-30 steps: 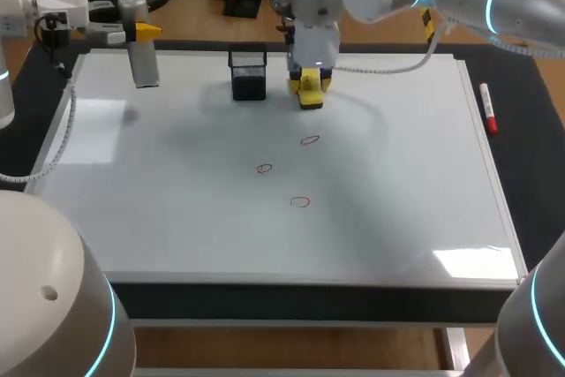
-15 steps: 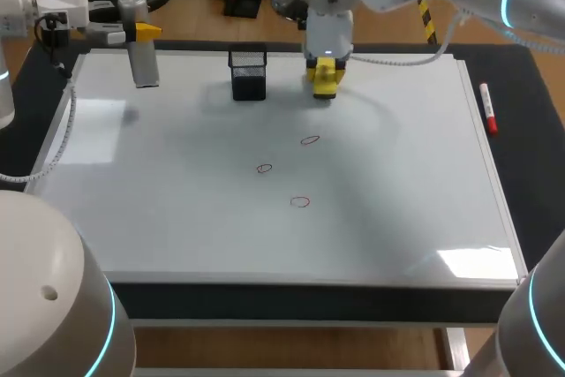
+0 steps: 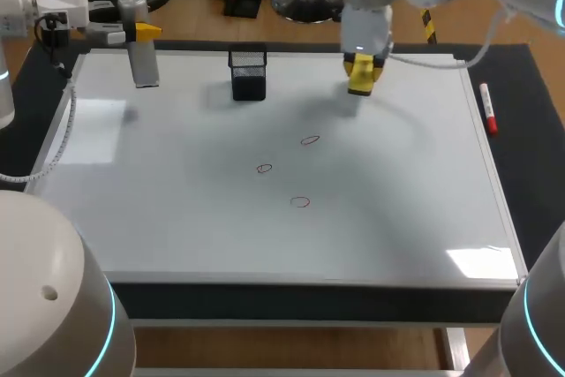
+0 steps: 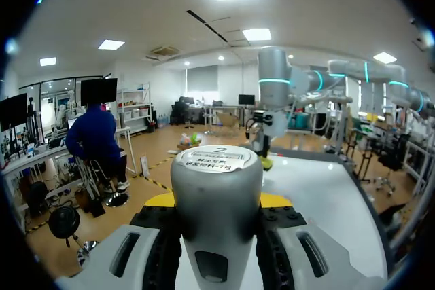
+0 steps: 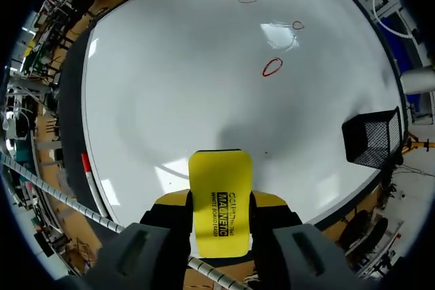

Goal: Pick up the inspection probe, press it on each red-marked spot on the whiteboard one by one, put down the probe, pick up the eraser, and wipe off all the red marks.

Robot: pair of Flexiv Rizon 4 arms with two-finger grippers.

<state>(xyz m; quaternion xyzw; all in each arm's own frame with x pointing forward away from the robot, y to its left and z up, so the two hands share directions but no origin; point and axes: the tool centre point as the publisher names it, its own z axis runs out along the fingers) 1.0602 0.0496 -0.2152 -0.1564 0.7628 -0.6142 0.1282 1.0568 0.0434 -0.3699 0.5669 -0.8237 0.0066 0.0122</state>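
While the left end effector (image 3: pixel 131 33) stays clenched on the inspection probe (image 3: pixel 141 61) over the whiteboard's (image 3: pixel 177 236) far left corner, the right end effector (image 3: pixel 363 74), grasping the yellow eraser (image 5: pixel 219 195), has slid rightward along the far edge, away from three unwiped red marks (image 3: pixel 309 140).

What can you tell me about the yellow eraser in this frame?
The eraser is a flat yellow block with rounded corners and a black printed label, plastic by its look. The right gripper is shut on its long sides, and its end sticks out past the fingertips. It hangs over the far part of the whiteboard, well apart from the black mesh cup. Its shadow suggests it is lifted off the surface.
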